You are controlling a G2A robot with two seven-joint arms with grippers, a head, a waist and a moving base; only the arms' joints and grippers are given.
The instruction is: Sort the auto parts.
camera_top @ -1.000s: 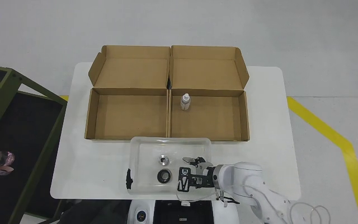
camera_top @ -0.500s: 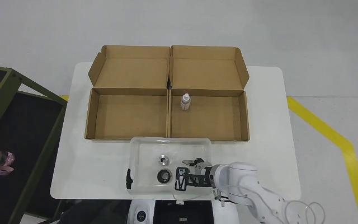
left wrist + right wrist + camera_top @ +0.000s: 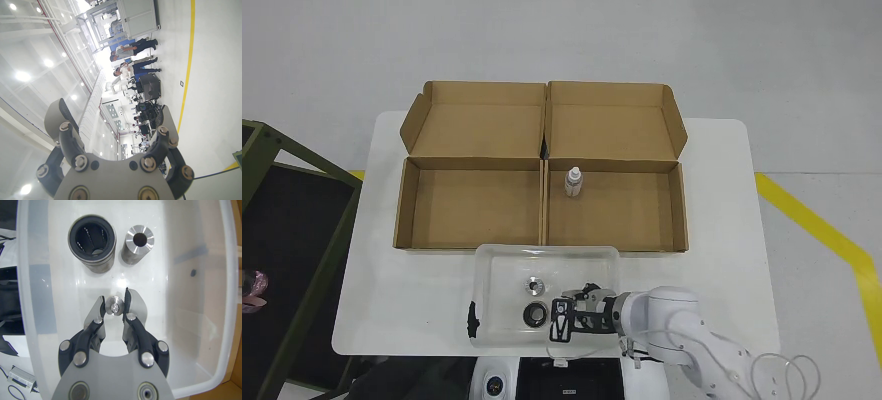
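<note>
Low inside a clear plastic bin point(image 3: 226, 275), the right gripper point(image 3: 114, 294) narrowed and clamped on one small metal pin point(image 3: 114, 308). Pin caught between the two ribbed pads point(image 3: 126, 300), just behind the fingertips and touching both sides. Round end face turned straight at the wrist camera, long axis running away from it toward the bin floor, length hidden. Impossible to tell whether resting on the floor or raised off it.

Just ahead of the fingertips and apart from them, two more parts standing on end side by side, close but not touching: one black-lined bearing point(image 3: 91, 250), the wider, and one steel sleeve point(image 3: 137, 247), the slimmer. Both bores open upward, both long axes upright. Three parts in the bin in all, plus one dark speck point(image 3: 192, 272) on the floor beyond the sleeve.

Past the bin on the white table point(image 3: 712, 280), two open cardboard boxes side by side, walls touching, lids folded back: the left box point(image 3: 470, 208) and the right box point(image 3: 627, 210). One small white bottle point(image 3: 575, 183) upright in the right box, by the shared wall.

Away from the table, the left gripper point(image 3: 112, 106) spread wide, aimed at a lit ceiling point(image 3: 28, 56)
</note>
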